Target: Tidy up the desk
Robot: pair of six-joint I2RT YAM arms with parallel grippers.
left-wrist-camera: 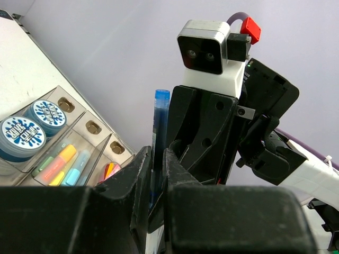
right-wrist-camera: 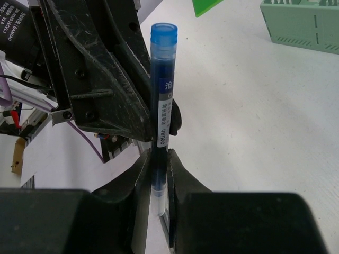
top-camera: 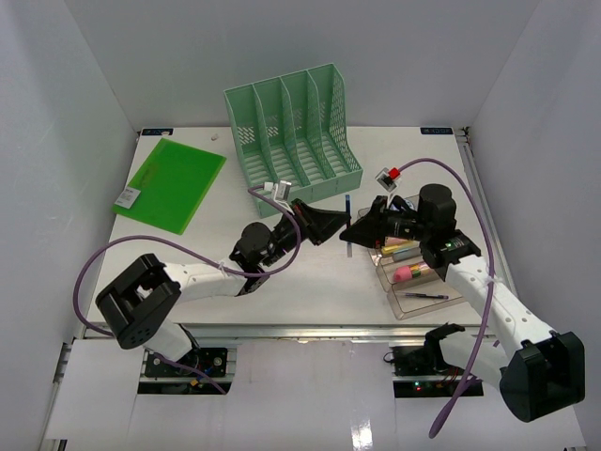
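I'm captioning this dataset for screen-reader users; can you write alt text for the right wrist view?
The right gripper is shut on one end of a blue capped pen, while the left gripper clamps the same pen farther along. Behind them lie the white desk, the corner of a green file rack and the edge of a green folder.

A green slotted file rack (top-camera: 296, 132) stands at upper centre. A green folder (top-camera: 174, 183) lies flat at upper left. A blue pen (top-camera: 347, 205) is upright mid-frame. At right, a clear stepped tray (top-camera: 418, 307) holds highlighters (left-wrist-camera: 66, 156).
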